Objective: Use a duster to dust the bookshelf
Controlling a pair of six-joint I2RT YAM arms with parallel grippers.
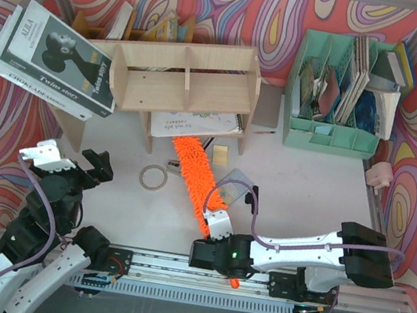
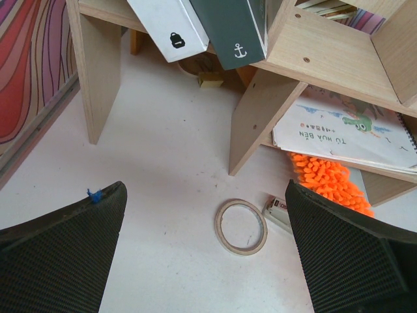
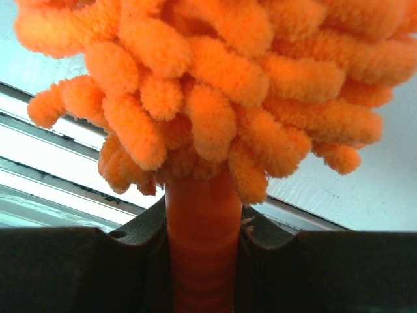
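I have the duster (image 1: 198, 175) in the right gripper (image 1: 212, 221). In the right wrist view the gripper (image 3: 203, 261) is closed narrow around the thin orange handle, right where the fluffy head (image 3: 215, 98) begins. A short stub of handle pokes out behind the gripper, on the side away from the bookshelf (image 1: 185, 81).

From the grip, the orange head slants across the counter (image 1: 299, 187) up to the bookshelf. Its far end meets the front of the lower tier, about mid-width, just below a spiral-bound picture book (image 1: 193, 126) that lies flat there. In the left wrist view that end of the duster (image 2: 329, 182) shows beneath the book (image 2: 345, 130), but I cannot tell whether it touches the shelf board (image 2: 326, 52). The right gripper itself sits well in front of the bookshelf, a little toward its right end.

The left gripper (image 1: 66, 162) hovers in front of the bookshelf's left leg with its jaws spread wide and nothing between them (image 2: 205, 195). A ring of tape (image 1: 153, 177) lies on the counter in front of the bookshelf, between the left gripper and the duster and touching neither. Large books (image 1: 57, 57) lean against the bookshelf's left end.
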